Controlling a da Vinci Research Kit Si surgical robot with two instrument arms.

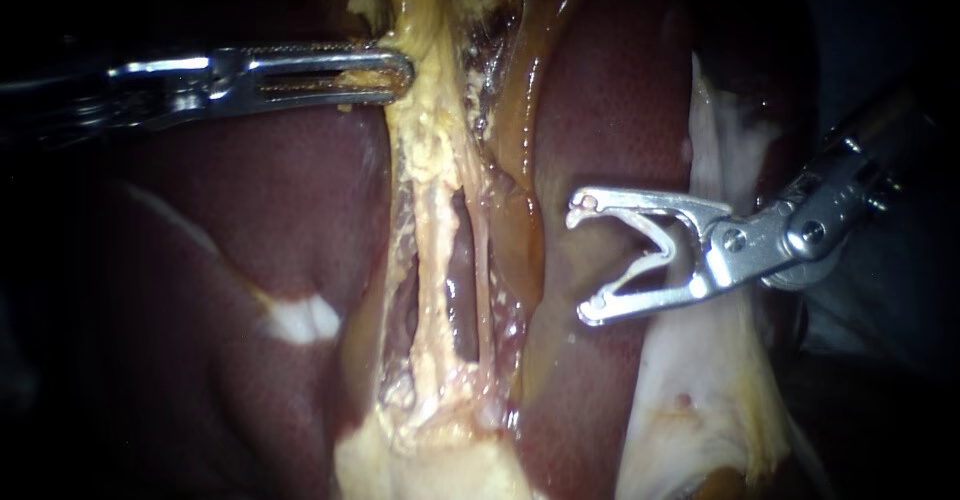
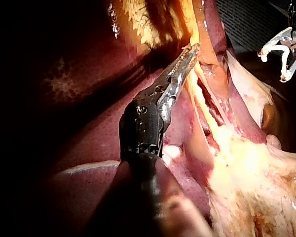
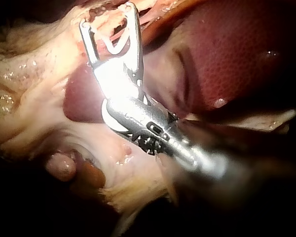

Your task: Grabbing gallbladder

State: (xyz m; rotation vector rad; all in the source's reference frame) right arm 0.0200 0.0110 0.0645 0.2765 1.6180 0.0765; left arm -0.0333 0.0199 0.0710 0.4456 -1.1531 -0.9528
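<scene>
The liver point(image 1: 280, 210) is smooth, dark red and finely speckled. A crumbly yellow strand point(image 1: 430, 160) of fat runs down its cleft. Beside it lies the gallbladder point(image 1: 515, 160), a glossy amber fold. The left instrument point(image 1: 400, 70) clamps its long ridged jaws on the yellow strand. The right instrument point(image 1: 583, 260) holds its curved steel jaws wide apart just beside the gallbladder, holding an open white clip between them
</scene>
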